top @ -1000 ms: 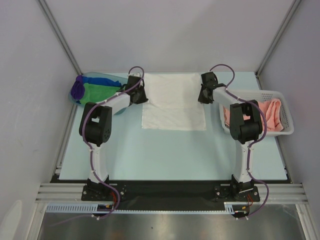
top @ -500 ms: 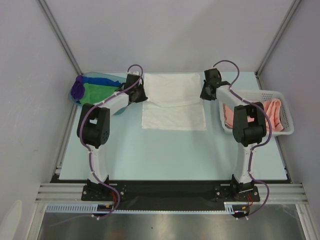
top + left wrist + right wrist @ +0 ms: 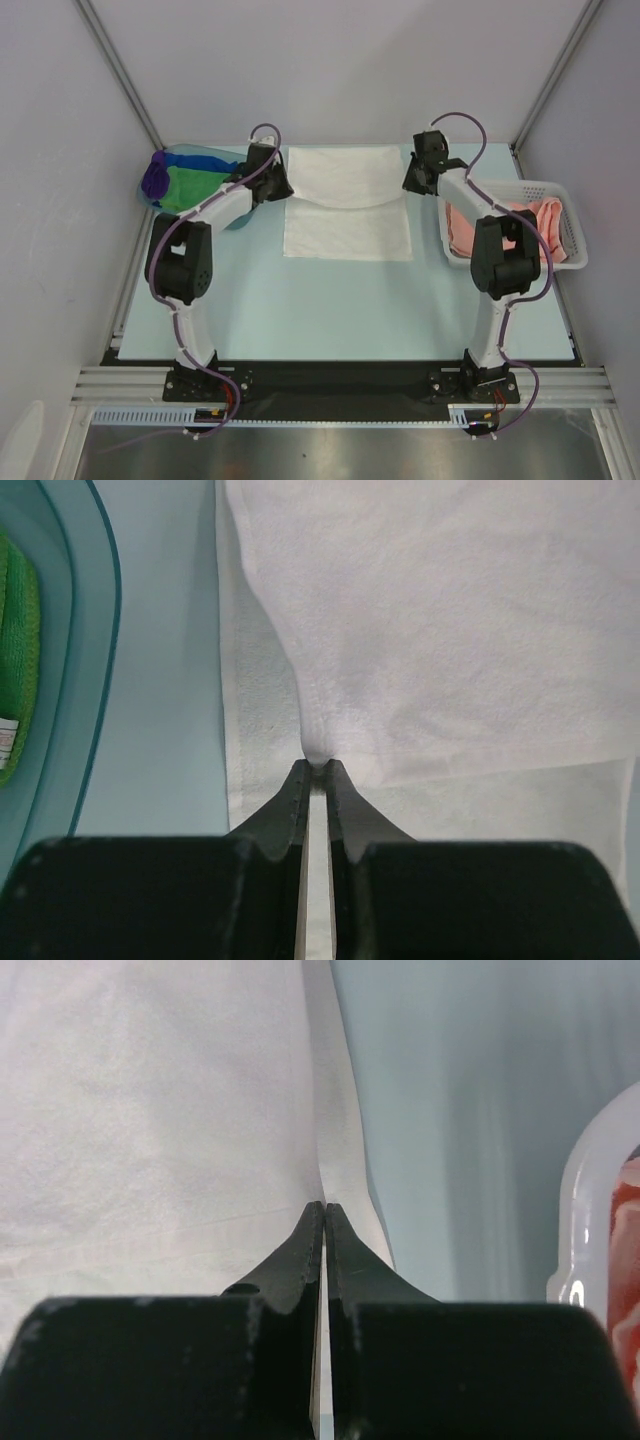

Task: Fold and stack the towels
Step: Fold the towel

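As left fingers [image 3: 285, 815] pinch the white towel [image 3: 350, 232], right fingers [image 3: 300, 1252] clamp it.

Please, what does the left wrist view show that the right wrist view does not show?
Only the left wrist view: the blue tub with a green towel inside, and the left pincer shut on one side of the white towel. Only the right wrist view: the basket holding a pink towel, and the right pincer shut on the other side. Both: the white towel, one layer lifted over another, and the pale blue table.
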